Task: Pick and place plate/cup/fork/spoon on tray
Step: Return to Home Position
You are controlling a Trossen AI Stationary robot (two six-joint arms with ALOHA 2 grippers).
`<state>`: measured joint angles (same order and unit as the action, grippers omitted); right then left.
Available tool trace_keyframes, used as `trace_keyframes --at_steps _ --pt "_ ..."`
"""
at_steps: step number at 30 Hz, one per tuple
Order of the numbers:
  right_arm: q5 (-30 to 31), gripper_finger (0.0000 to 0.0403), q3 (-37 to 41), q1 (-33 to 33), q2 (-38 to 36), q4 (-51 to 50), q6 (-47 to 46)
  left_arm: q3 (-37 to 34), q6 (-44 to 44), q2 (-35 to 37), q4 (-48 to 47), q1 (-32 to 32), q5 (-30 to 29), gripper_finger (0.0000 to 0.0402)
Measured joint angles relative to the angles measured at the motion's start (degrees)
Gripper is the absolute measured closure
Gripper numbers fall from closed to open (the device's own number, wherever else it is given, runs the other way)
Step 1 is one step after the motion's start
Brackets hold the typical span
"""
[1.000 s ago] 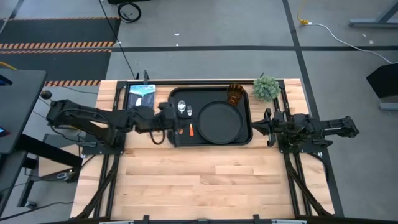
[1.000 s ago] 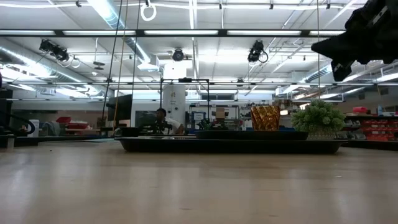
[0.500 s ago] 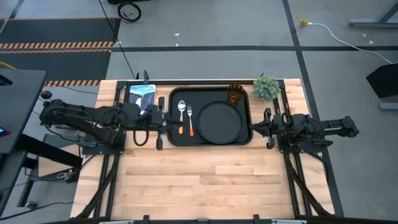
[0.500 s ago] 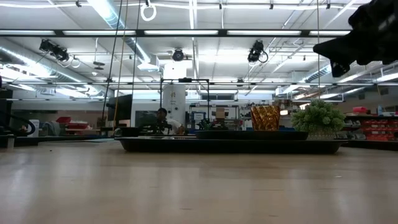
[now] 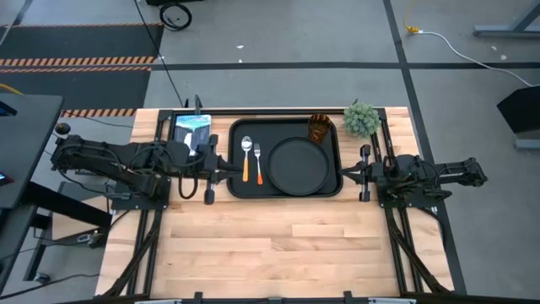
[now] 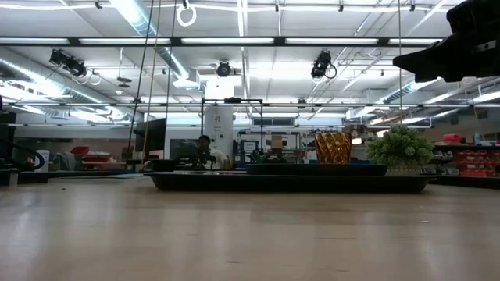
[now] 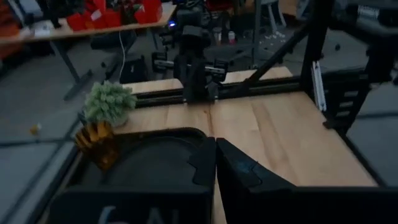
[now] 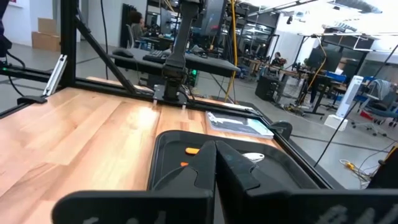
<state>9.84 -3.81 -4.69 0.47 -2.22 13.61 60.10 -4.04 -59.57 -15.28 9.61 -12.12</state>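
The black tray (image 5: 237, 187) lies at the table's far middle. On it lie the round black plate (image 5: 298, 165), the amber cup (image 5: 320, 128) at its far right corner, and the spoon (image 5: 245, 156) and fork (image 5: 258, 160) side by side at its left. My left gripper (image 5: 221, 165) is shut and empty with its tips over the tray's left rim. My right gripper (image 5: 350, 173) is shut and empty just off the tray's right rim. The left wrist view shows the cup (image 7: 98, 142) and plate (image 7: 155, 163); the right wrist view shows the two orange handles (image 8: 190, 150).
A small green potted plant (image 5: 360, 119) stands off the tray's far right corner. A blue-and-black flat item (image 5: 191, 128) lies at the far left. Bare wood table (image 5: 278, 245) spreads across the near half. Black frame rails run along the table's sides.
My left gripper has drawn back from above the tray's left part toward the table's left edge, and now has its tips over the tray's left rim. The spoon and fork, partly hidden under it before, now show whole on the tray.
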Motion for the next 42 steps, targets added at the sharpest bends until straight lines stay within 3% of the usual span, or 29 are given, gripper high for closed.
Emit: trace_keyframes --at_steps 11,18,22,31,36,42 --pt "-0.1 0.0387 0.0 0.0 0.0 0.0 0.1 0.0 14.4 0.0 0.8 0.0 0.0 0.0381" --pt "-0.1 0.0386 0.0 0.0 0.0 0.0 0.1 -1.6 8.8 0.0 -0.7 0.0 -5.2 0.0381" --pt "-0.1 0.0386 0.0 0.0 0.0 0.0 0.1 -9.8 7.9 2.9 3.0 0.4 -4.6 0.0381" --pt "-0.1 0.0386 0.0 0.0 0.0 0.3 0.1 -36.9 7.4 11.7 39.0 2.2 0.8 0.0381" --pt "-0.1 0.0386 0.0 0.0 0.0 0.4 0.1 -48.5 7.3 19.5 46.5 2.2 1.1 0.0381" --pt "-0.1 0.0386 0.0 0.0 0.0 0.4 0.1 -56.9 4.4 31.1 47.3 2.3 1.1 0.0381"
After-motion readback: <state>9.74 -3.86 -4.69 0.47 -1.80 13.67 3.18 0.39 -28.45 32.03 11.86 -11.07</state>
